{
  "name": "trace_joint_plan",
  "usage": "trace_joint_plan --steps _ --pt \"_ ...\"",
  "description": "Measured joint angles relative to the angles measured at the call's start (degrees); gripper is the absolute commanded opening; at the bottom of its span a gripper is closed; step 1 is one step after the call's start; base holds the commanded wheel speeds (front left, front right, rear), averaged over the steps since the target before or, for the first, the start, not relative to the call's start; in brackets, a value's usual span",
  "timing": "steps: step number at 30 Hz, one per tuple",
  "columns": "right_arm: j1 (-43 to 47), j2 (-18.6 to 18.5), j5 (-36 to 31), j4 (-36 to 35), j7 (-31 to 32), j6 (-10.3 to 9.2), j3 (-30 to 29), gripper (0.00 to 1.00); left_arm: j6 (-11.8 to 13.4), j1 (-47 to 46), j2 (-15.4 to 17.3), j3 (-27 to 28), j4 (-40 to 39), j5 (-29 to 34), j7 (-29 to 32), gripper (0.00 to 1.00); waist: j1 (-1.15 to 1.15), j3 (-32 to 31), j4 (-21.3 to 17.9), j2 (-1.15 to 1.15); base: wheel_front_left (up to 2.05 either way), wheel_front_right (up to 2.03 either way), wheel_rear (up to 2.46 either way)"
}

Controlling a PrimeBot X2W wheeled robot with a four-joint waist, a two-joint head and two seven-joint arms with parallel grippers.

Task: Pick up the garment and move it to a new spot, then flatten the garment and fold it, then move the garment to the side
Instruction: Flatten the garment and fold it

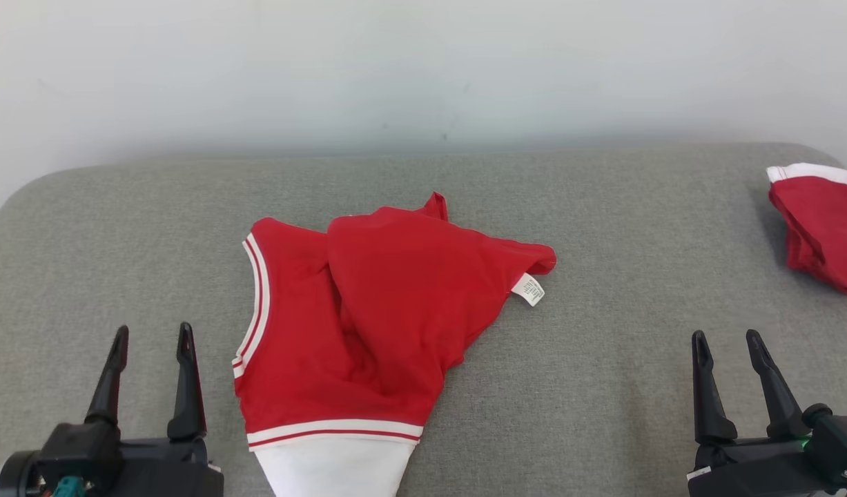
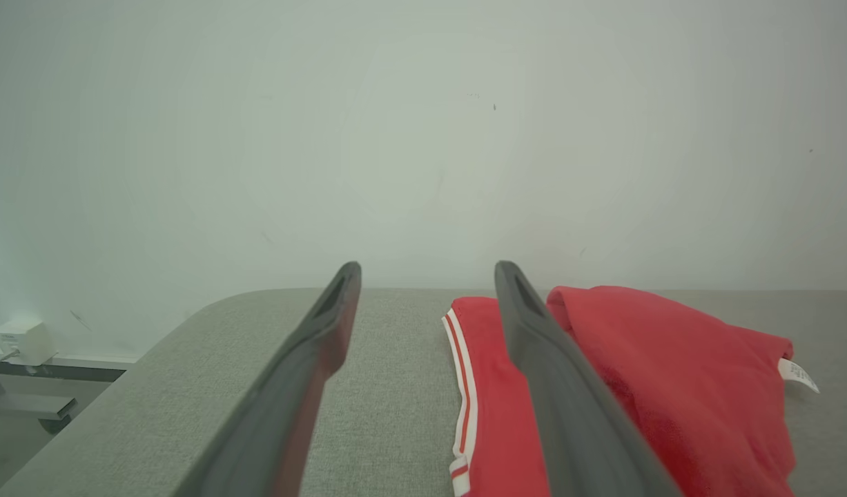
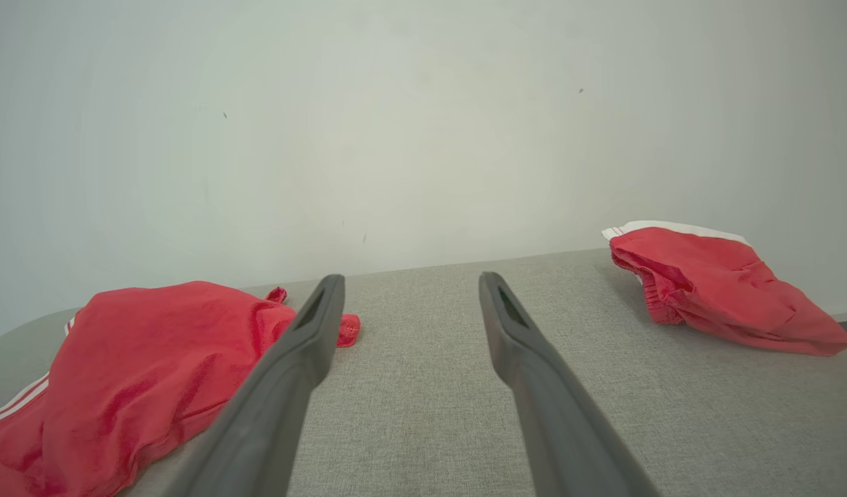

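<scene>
The garment (image 1: 368, 310) lies bunched near the middle of the grey tabletop (image 1: 602, 386). A loose red flap is thrown across it from the right, and its label (image 1: 529, 288) sticks out at the flap's right corner. The striped trim (image 1: 255, 304) runs down its left edge. A striped band (image 1: 333, 431) and a white panel (image 1: 333, 473) sit at the near side, and the panel runs off the bottom of the head view, so I cannot tell how far it reaches. The left end effector (image 1: 153, 333) is released, fingers spread with nothing between them, just left of the trim and clear of the cloth. The right end effector (image 1: 726, 337) is likewise released and empty, well apart from the garment on the right. Flattening looks like the step in hand. To do it well, the right arm should probably take the flap at the label corner, pinching only that top layer and not the bulk beneath. The left arm should pin or grip the trimmed edge so the body does not slide. Drawing the flap out to the right, low over the tabletop, ought to unroll it without lifting the whole piece. The pull should end short of the second garment (image 1: 820, 228) at the far right edge, so the two do not tangle.
</scene>
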Motion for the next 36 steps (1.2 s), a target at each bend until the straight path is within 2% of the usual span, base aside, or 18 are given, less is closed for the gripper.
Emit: trace_joint_plan --steps 15,36 --pt "1.07 -0.16 0.21 1.26 0.00 0.00 1.44 1.00 -2.56 7.09 -5.87 3.07 -1.05 2.80 0.00 1.00 0.00 -1.90 2.06 0.00 0.00 0.00 0.00" --pt "1.04 -0.49 0.78 2.72 0.00 0.00 1.31 1.00 -4.58 8.18 -8.14 3.71 2.75 4.39 0.00 1.00 0.01 -1.03 2.80 0.00 0.00 0.00 0.00"
